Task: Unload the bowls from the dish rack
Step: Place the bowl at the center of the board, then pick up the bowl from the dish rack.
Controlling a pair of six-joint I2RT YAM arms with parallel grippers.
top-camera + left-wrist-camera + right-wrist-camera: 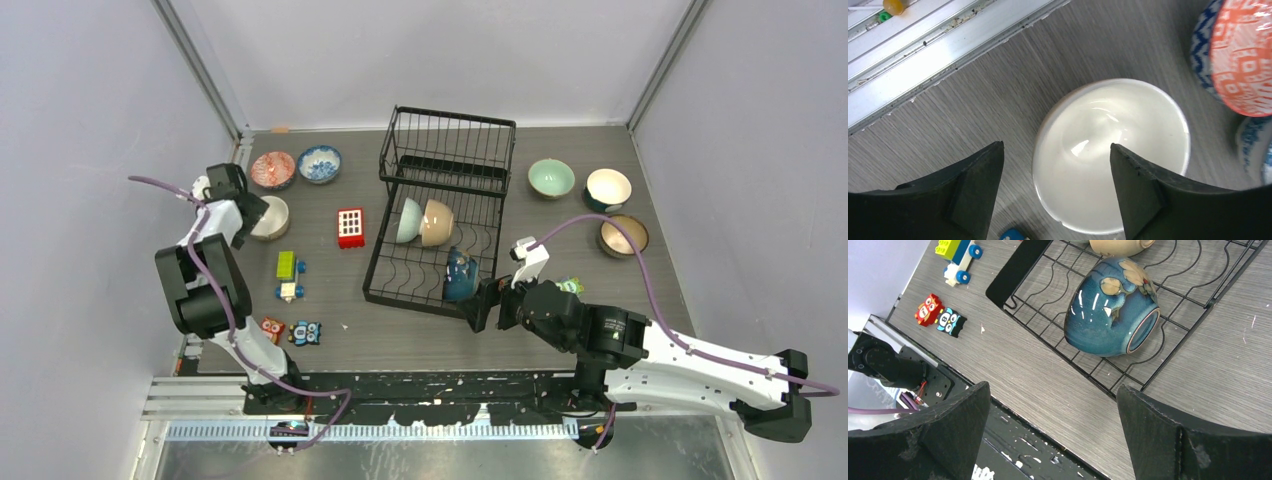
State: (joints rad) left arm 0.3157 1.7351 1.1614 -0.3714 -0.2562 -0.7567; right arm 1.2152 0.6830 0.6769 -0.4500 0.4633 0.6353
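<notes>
The black wire dish rack (447, 150) stands mid-table. In its flat tray lean a pale green bowl (407, 220) and a tan bowl (437, 222), and a dark blue bowl (460, 276) (1110, 307) lies on its side. My right gripper (485, 305) (1052, 387) hovers open just in front of the rack's near corner, holding nothing. My left gripper (250, 215) (1055, 145) is open over a cream bowl (1108, 155) that sits on the table at far left, its fingers either side of the bowl's near rim. Red patterned (272, 169) and blue-and-white (320, 163) bowls sit behind it.
Right of the rack sit a pale green bowl (551, 178), a white-lined bowl (608, 187) and a brown bowl (623, 236). Toy blocks lie left of the rack: a red one (350, 227), a green one (287, 265), owl figures (304, 332). A metal rail (923, 50) lines the left edge.
</notes>
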